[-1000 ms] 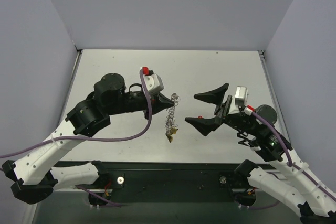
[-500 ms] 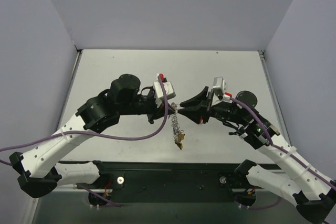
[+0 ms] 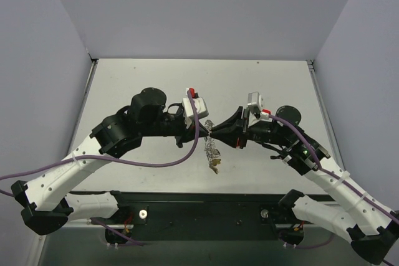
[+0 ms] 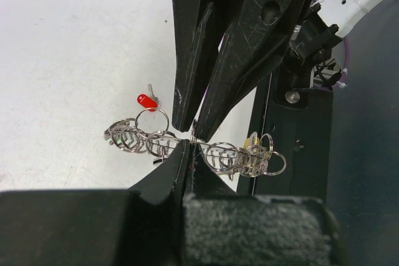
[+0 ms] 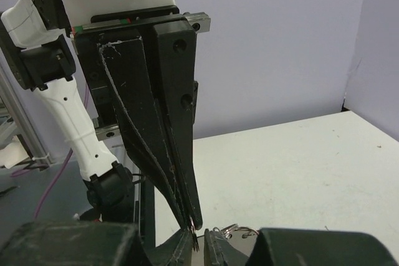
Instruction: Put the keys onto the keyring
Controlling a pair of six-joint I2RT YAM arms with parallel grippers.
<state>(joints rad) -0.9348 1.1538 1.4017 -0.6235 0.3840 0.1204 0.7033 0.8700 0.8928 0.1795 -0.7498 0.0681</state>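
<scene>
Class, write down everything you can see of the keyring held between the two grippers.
The keyring is a thin silvery wire strung with many small loops, which gives it a lacy, coiled look. A gold-yellow tag sits near one end. The left gripper and right gripper pinch it partway along, tip to tip, and the tagged end dangles below.

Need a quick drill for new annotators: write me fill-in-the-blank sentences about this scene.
The keyring is pinched in the jaws of ___ arms. The key visible beyond it has a ___ head. The left arm's jaws are ___.
Missing: both, red, shut.
</scene>
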